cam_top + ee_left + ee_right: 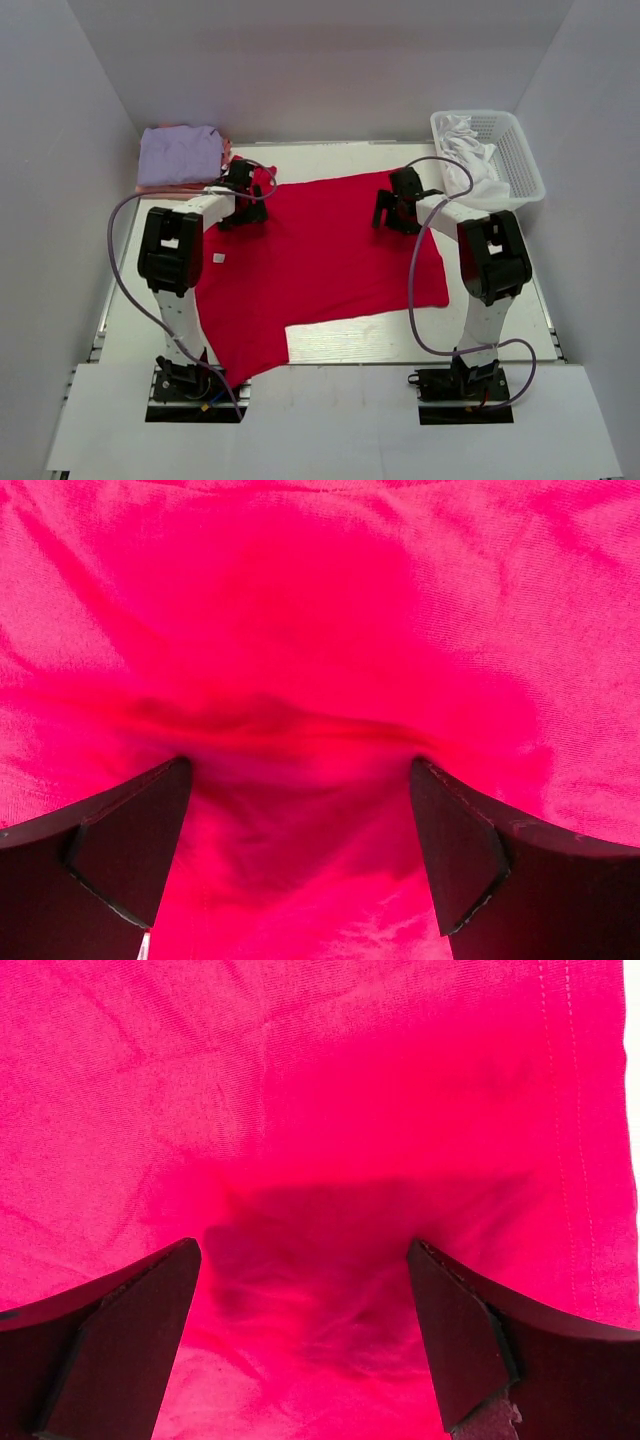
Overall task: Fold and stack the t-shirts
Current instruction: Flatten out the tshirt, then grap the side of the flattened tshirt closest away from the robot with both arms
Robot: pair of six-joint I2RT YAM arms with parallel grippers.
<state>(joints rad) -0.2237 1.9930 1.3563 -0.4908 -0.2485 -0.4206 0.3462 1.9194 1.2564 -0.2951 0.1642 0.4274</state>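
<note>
**Left gripper** (300,780): jaws spread wide and holding nothing. A soft ridge of cloth is bunched across the gap between the fingertips.

**Right gripper** (305,1260): jaws likewise spread and empty, over flatter cloth. A stitched hem runs just to its right. Whether either pair of tips presses the fabric cannot be told.

**Large bright red cotton t-shirt** (320,260): spread flat on the white table (330,345), directly under both grippers. They sit at its far margin, left gripper by the far-left corner and right gripper by the far-right. The bulk lies from the jaws toward the arm bases. The long axis runs from far right to near left, and the near-left corner reaches almost to the left base. Neither arm is nearer; each has its own corner, which suits a two-handed pinch and a fold toward the near side.

**Folded lavender t-shirt** (180,155): far-left corner, on top of a salmon-pink t-shirt (160,187) that shows only at its edges.

**White plastic lattice basket** (535,185): far right, holding white cloth (470,165).
</note>
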